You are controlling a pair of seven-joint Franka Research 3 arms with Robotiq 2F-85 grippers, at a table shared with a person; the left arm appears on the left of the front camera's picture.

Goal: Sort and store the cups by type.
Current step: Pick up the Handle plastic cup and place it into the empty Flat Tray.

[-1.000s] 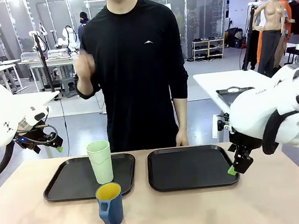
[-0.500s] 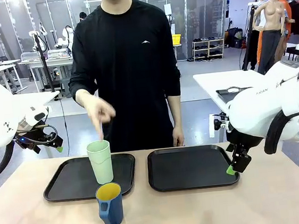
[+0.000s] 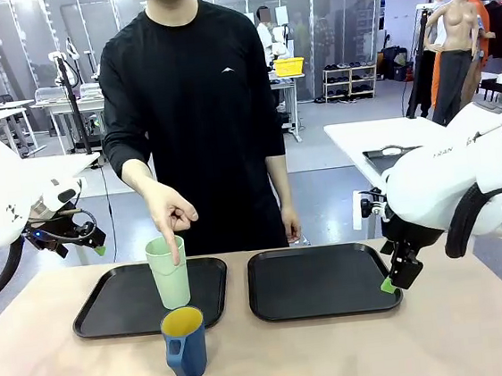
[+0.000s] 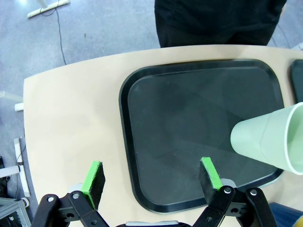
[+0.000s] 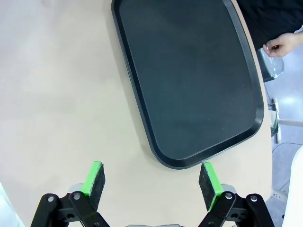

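A tall mint-green tumbler (image 3: 169, 273) stands upright on the left black tray (image 3: 112, 315); a person's hand (image 3: 172, 216) points down with a finger at its rim. On the bare table just in front of that tray stands a dark blue mug (image 3: 186, 345) with a yellow inside. My left gripper (image 3: 95, 244) hangs off the table's left edge, open and empty. In the left wrist view the left gripper (image 4: 151, 176) is above the tray's (image 4: 142, 118) near rim, with the tumbler (image 4: 267, 142) to its right. My right gripper (image 3: 391, 281) hovers open by the right tray's (image 3: 327, 310) right front corner.
The right tray (image 5: 189, 80) holds nothing; the right gripper (image 5: 151, 177) in its wrist view hangs over bare table beside the tray. The person's other hand (image 5: 279, 46) hangs at the far edge. Open table runs along the front.
The person's raised hand has come down to point at the tumbler's rim, and the person has shifted left. Both arms have stayed almost still.
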